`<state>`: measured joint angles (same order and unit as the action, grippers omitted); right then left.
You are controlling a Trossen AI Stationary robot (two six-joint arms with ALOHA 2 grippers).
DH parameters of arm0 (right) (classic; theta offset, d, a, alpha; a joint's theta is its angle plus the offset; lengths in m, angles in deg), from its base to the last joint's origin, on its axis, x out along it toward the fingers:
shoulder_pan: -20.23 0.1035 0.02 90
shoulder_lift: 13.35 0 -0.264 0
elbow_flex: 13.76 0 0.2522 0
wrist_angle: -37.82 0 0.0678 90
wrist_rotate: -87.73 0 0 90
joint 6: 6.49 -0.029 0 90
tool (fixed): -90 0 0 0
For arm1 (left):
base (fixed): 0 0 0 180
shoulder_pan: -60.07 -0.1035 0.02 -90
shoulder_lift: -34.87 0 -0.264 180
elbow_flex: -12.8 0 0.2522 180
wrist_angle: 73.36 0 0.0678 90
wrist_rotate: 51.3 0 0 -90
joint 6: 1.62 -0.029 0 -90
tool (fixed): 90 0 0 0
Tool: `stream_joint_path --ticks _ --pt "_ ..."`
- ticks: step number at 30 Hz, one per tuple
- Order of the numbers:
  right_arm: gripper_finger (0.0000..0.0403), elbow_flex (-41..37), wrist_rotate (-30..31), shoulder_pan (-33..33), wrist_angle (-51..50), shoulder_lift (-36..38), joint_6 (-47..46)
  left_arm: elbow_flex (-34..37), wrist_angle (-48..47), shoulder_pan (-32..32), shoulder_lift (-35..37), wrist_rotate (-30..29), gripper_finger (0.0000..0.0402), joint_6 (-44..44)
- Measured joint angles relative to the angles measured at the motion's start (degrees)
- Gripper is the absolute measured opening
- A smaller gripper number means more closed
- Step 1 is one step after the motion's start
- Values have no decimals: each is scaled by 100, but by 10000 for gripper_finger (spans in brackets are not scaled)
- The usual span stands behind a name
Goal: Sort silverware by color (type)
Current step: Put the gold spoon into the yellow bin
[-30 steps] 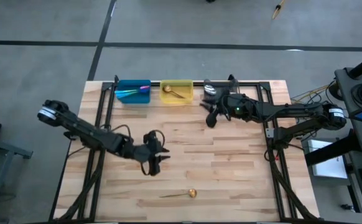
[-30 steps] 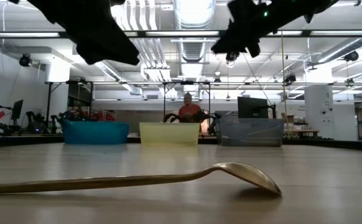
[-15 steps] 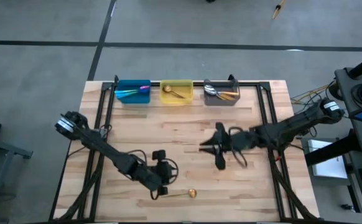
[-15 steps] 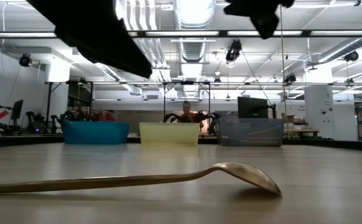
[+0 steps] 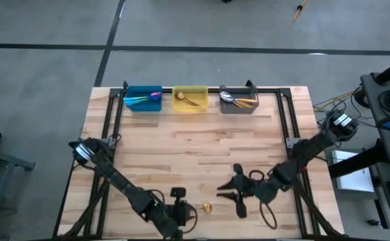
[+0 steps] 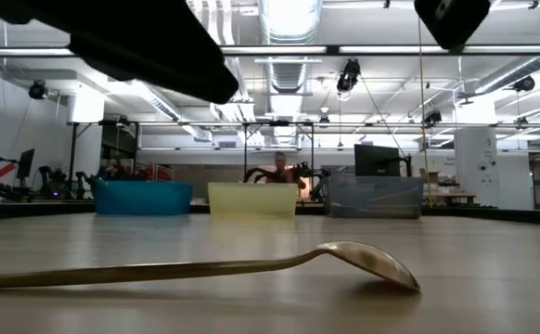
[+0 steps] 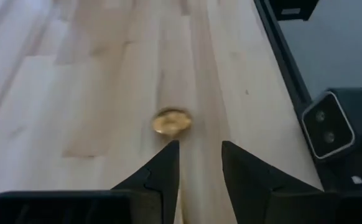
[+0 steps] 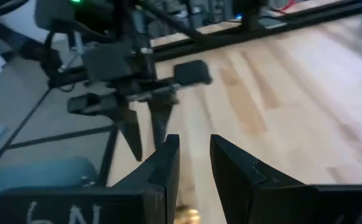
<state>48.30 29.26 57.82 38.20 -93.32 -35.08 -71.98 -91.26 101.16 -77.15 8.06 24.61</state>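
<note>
A gold spoon [image 5: 207, 208] lies on the desk [image 5: 202, 154] at the lower middle of the high view. The left end effector [image 7: 198, 163], fingers apart and empty, hangs over its handle; the right end effector [image 5: 223, 195], fingers apart, hovers just right.

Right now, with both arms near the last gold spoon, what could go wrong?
1. The left gripper and right gripper both hang close to the gold spoon; they could collide.
2. The spoon lies flat on the table, so fingers may push it instead of gripping.
</note>
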Motion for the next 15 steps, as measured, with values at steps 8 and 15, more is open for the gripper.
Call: stream_joint_path --ticks 8,15 --pt "79 457 -1 255 182 -751 51 -433 -115 74 -649 -116 146 193" --pt "79 970 8 253 44 -1125 274 -359 -221 -25 -985 -342 182 429"
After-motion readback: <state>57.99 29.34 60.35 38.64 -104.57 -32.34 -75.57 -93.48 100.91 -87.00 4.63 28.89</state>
